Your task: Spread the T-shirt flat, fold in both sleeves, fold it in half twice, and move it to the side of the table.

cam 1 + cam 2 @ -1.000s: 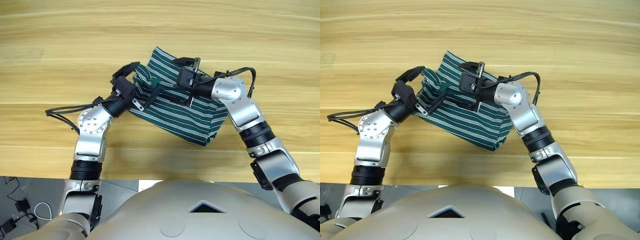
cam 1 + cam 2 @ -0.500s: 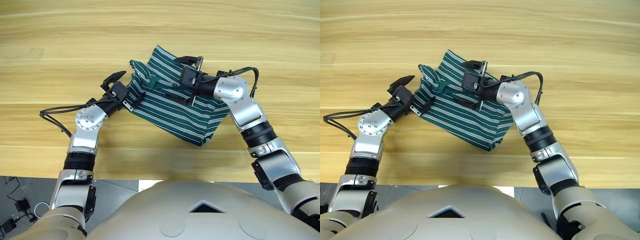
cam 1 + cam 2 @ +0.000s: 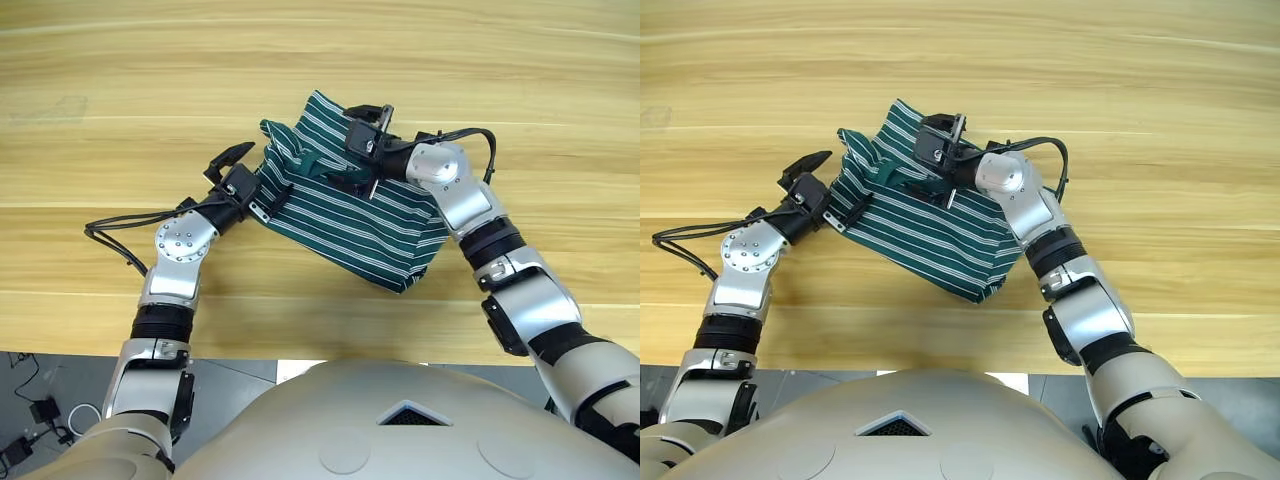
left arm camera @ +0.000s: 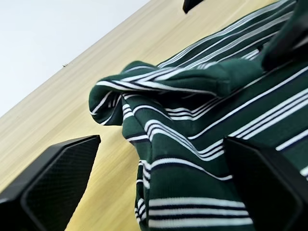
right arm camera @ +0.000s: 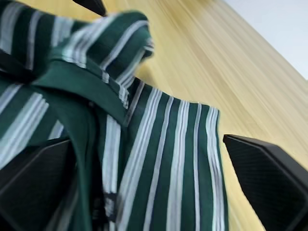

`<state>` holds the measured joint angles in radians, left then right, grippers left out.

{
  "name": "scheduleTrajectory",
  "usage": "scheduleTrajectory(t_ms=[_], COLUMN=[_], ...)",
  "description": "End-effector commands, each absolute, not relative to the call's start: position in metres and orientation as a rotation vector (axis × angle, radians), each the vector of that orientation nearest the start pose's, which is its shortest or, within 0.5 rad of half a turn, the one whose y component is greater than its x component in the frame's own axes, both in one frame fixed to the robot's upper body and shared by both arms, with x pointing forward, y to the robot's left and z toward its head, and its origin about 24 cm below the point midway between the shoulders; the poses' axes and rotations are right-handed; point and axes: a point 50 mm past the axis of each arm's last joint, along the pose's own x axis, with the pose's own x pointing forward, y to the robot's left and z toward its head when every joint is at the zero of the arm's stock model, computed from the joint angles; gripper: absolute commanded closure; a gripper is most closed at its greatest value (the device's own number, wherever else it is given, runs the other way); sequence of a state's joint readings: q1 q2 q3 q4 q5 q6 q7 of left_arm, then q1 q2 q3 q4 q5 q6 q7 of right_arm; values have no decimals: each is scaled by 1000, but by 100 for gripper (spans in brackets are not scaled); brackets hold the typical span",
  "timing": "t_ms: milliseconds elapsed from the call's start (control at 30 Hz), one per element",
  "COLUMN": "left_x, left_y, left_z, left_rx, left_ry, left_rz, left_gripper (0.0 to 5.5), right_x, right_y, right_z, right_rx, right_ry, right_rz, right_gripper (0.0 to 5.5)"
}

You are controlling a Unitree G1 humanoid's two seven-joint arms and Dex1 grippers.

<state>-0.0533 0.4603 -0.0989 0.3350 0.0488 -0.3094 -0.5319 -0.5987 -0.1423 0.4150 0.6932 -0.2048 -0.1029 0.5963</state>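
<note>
Lying on the pale wooden table (image 3: 120,60) is the dark green T-shirt with thin white stripes (image 3: 350,215). It is folded into a rough rectangle that sits skewed, one corner toward 12 o'clock and the opposite one toward 5 o'clock. At its 10 o'clock corner the cloth is bunched into a raised, rumpled fold, with a plain green band running across it.

The left gripper (image 3: 255,180) sits at the shirt's 9 o'clock edge. Its arm comes up from 7 o'clock, bent at the elbow, with the forearm aimed toward 2 o'clock and a black cable looping off the wrist toward 9 o'clock. In the left wrist view its two black fingers (image 4: 53,183) stand wide apart with the striped hem between them; the jaws are spread and clamp nothing.

The right gripper (image 3: 343,143) is over the shirt's upper part, close to the bunched fold. That arm rises from 4 o'clock along the shirt's 3 o'clock side, then the wrist turns so the gripper points toward 9 o'clock, a black cable arching over the forearm. In the right wrist view its fingers (image 5: 269,173) are also far apart, with striped cloth lying between them, so these jaws are parted too and not closed on the fabric.

The two grippers are near each other, with the rumpled corner between them.
</note>
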Motion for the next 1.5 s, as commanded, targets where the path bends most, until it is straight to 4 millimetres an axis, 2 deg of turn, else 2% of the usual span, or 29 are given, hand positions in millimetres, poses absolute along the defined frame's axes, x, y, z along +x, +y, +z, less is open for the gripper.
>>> scheduleTrajectory(t_ms=[33, 400, 433, 567, 667, 933, 1067, 1167, 1233, 1300, 1500], left_x=[246, 244, 243, 243, 242, 243, 251, 251, 251, 251, 252], left_y=[203, 198, 198, 198, 198, 201, 207, 207, 206, 205, 201], left_z=[11, 8, 7, 5, 5, 6, 14, 13, 12, 11, 10], left_rx=[508, 499, 498, 501, 499, 503, 493, 494, 498, 497, 494], left_ry=[131, 132, 134, 142, 141, 122, 80, 81, 86, 86, 85], left_rz=[-645, -656, -657, -664, -665, -638, -555, -554, -559, -563, -580], left_gripper=[76, 76, 76, 76, 76, 76, 76, 76, 76, 76, 76], right_x=[330, 344, 348, 376, 383, 374, 366, 360, 356, 353, 356], right_y=[-63, -76, -79, -98, -107, -111, -94, -80, -71, -63, -37], right_z=[32, 30, 33, 70, 81, 65, 82, 98, 102, 97, 71], right_rx=[-604, -611, -603, -458, -437, -439, -272, -147, -114, -144, -417], right_ry=[174, 178, 168, 89, 67, 80, -59, -158, -170, -142, 19], right_rz=[972, 863, 836, 656, 604, 616, 772, 887, 958, 995, 975], right_gripper=[10, 10, 10, 10, 10, 10, 10, 10, 10, 10, 10])
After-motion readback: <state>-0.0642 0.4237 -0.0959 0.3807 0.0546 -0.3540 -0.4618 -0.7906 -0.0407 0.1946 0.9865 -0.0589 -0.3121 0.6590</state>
